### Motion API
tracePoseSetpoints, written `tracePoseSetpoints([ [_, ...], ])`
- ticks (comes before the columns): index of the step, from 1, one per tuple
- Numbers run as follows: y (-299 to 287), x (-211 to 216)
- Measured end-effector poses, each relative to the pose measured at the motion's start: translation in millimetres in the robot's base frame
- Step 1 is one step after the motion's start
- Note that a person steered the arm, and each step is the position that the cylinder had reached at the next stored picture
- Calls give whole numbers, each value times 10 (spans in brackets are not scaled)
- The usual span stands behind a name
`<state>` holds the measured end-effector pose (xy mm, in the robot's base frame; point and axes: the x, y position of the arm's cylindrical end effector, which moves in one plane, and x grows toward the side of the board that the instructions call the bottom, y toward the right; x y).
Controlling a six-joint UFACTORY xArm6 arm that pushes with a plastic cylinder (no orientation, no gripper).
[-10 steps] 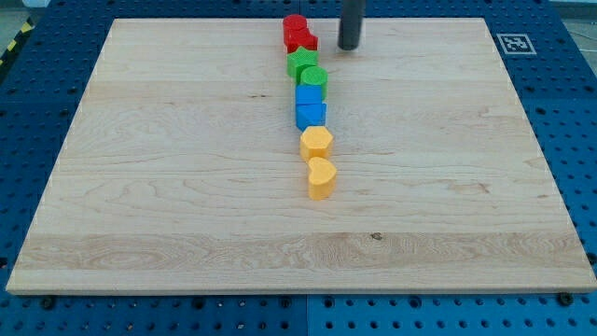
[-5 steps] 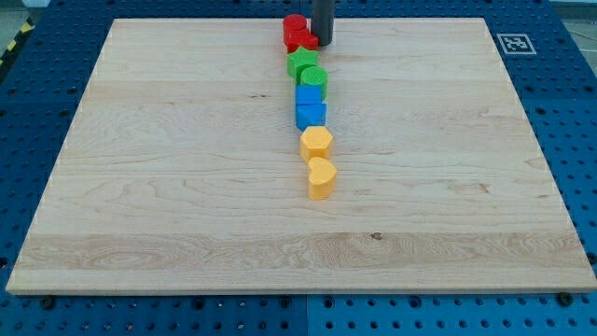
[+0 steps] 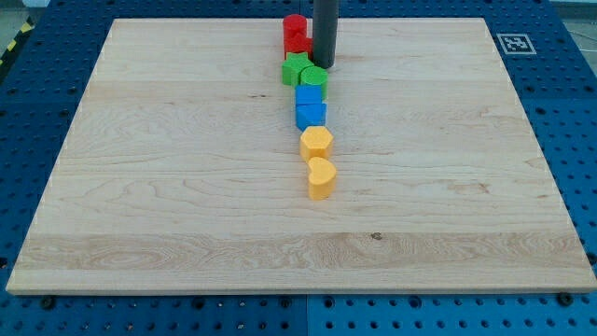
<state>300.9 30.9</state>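
Observation:
My tip point(image 3: 324, 65) stands near the view's top, touching or just short of the green cylinder point(image 3: 314, 80) on its upper right. The rod hides part of the red blocks point(image 3: 296, 34) behind it. A second green block point(image 3: 296, 68) sits just left of the tip, against the cylinder. Below them runs a column: a blue block point(image 3: 309, 95), a blue triangular block point(image 3: 311, 115), a yellow hexagonal block point(image 3: 316, 142) and a yellow heart-shaped block point(image 3: 321, 176).
The wooden board point(image 3: 168, 168) lies on a blue pegboard table point(image 3: 28, 112). A fiducial marker point(image 3: 514, 43) sits off the board's top right corner.
The rod has moved left and then down the view, from right of the red blocks to the green cylinder. The left green block has shifted slightly left and down.

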Motion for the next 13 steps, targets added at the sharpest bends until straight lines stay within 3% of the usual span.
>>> tracePoseSetpoints([
  [13, 123, 1957],
])
